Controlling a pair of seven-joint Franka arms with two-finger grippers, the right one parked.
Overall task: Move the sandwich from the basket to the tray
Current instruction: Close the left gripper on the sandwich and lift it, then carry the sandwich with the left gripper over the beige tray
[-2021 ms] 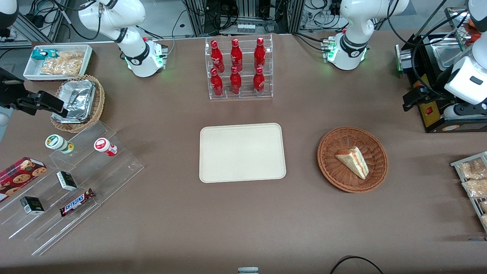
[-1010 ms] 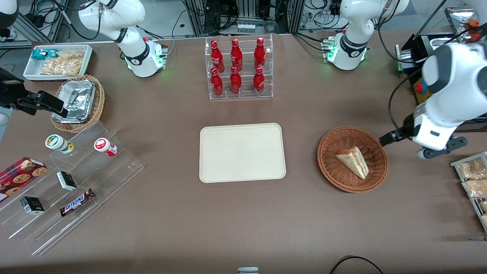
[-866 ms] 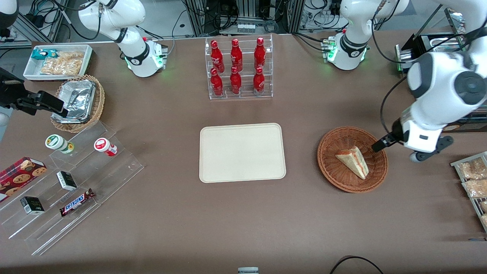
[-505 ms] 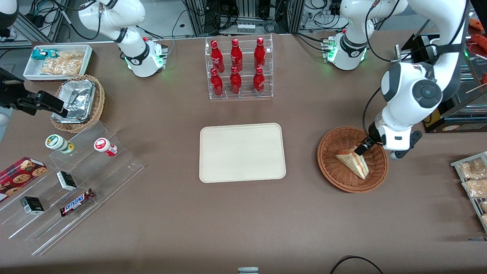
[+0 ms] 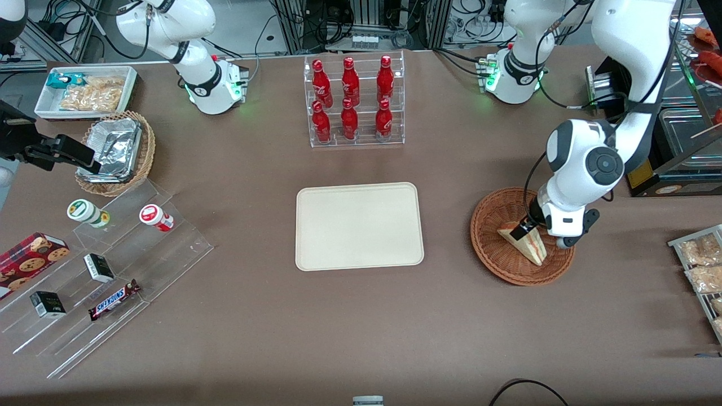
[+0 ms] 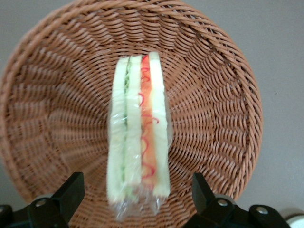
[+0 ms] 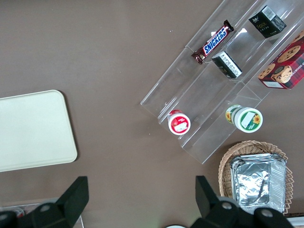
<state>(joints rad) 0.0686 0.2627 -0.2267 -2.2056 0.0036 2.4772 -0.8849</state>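
Front view, read from the parked arm's end across: an acrylic stepped stand (image 5: 107, 265) with a Snickers bar (image 5: 114, 299), small boxes and two capped cups sits near that end of the table (image 5: 350, 332), with a tan wicker basket holding a foil container (image 5: 115, 151) farther from the camera. Bare brown tabletop separates the stand from the tray (image 5: 359, 226), which lies flat in the middle, its rounded rim unobstructed on all four edges. A clear rack of red bottles (image 5: 353, 101) stands farther from the camera than the tray, well apart from it. A strip of open table lies between the tray's edge and the basket (image 5: 496, 256). The sandwich (image 5: 529, 244) lies in the basket, wrapped in clear film, cut edge up with red and green filling showing. The gripper (image 5: 529, 226) is above the basket over the sandwich's wider end. In the left wrist view its fingers (image 6: 65, 197) are spread wide, one on each side of the sandwich (image 6: 138, 133), neither touching the bread; the basket rim (image 6: 247, 90) curves around them with woven floor showing on both sides of the wedge. Trays of snack packs (image 5: 702, 265) lie at the working arm's end.
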